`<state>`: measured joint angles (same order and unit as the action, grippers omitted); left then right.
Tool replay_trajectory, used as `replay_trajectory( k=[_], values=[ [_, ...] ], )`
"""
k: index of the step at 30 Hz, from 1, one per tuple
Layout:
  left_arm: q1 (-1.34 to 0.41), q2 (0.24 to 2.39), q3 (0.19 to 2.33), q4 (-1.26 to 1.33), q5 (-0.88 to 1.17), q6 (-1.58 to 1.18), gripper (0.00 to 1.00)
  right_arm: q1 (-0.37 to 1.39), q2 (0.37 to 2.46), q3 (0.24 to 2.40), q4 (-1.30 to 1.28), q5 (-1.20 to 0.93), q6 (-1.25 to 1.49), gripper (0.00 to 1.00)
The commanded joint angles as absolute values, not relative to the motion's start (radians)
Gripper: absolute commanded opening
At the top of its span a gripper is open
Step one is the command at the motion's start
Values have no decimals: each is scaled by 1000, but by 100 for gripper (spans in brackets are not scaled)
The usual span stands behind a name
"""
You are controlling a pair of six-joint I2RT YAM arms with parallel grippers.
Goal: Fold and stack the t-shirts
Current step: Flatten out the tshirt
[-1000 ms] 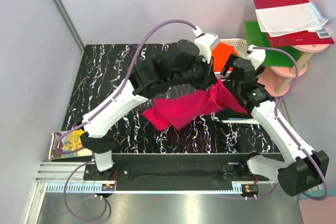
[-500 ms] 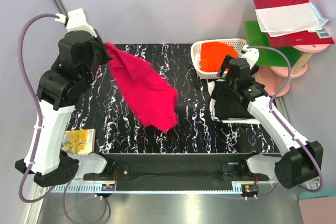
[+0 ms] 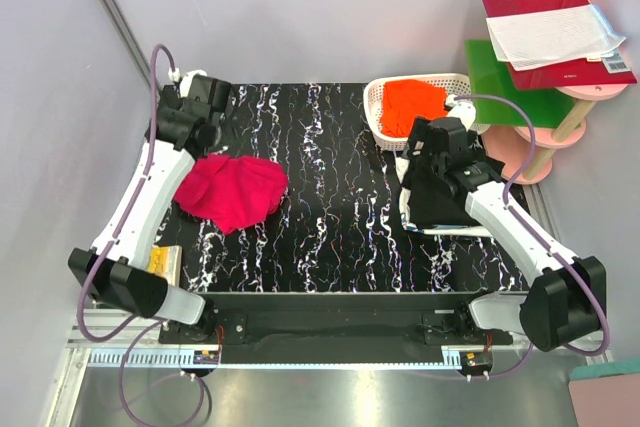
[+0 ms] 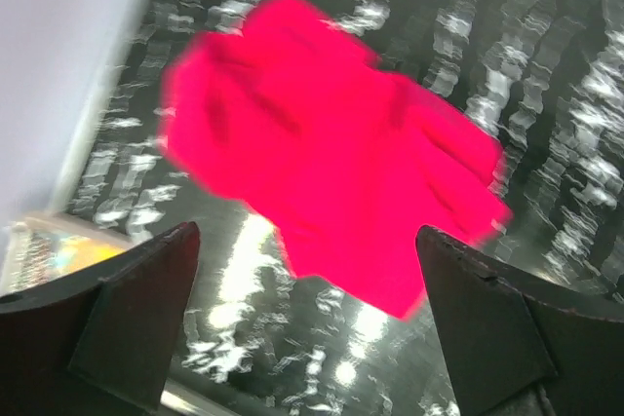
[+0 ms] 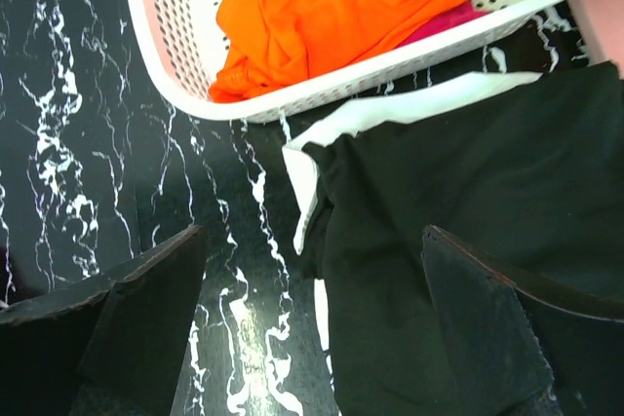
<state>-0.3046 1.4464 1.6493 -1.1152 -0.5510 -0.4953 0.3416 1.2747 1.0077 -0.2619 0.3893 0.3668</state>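
Heap of crumpled bright pink cloth t-shirt (image 3: 232, 192) (image 4: 322, 163) flat on black white-veined marble-look tabletop (image 3: 330, 217), lying beyond and between the spread, empty jaws of left gripper (image 3: 205, 115) (image 4: 304, 236), clear of both fingers. Right gripper (image 3: 428, 142) (image 5: 312, 236) likewise parted wide, grasping nothing. Folded black cloth t-shirt (image 3: 437, 202) (image 5: 468, 221) over white cloth (image 5: 390, 109) past its right finger. White perforated plastic basket (image 3: 372, 112) (image 5: 166, 36) with orange cloth t-shirt (image 3: 412, 102) (image 5: 331, 7) farther ahead of those jaws.
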Motion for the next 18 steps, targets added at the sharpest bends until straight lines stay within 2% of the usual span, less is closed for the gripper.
replay_trajectory(
  k=[1,3,6,9,15,18],
  values=[
    [-321,1391,1539,-919,-304,-476,91,337,1255,991,-206,338,380,99],
    [-333,1446,1506,-907,-295,-486,91,337,1265,989,-201,318,383,98],
    [-334,1534,1488,-888,-272,-500,96,336,1279,991,-195,293,390,98],
    [-342,1598,1467,-838,-212,-506,95,337,1287,992,-190,275,394,98],
    [-379,1709,1450,-772,-147,-526,86,339,1296,992,-186,255,391,98],
    [-393,1744,1437,-762,-149,-535,75,337,1295,989,-186,261,388,98]
  ],
)
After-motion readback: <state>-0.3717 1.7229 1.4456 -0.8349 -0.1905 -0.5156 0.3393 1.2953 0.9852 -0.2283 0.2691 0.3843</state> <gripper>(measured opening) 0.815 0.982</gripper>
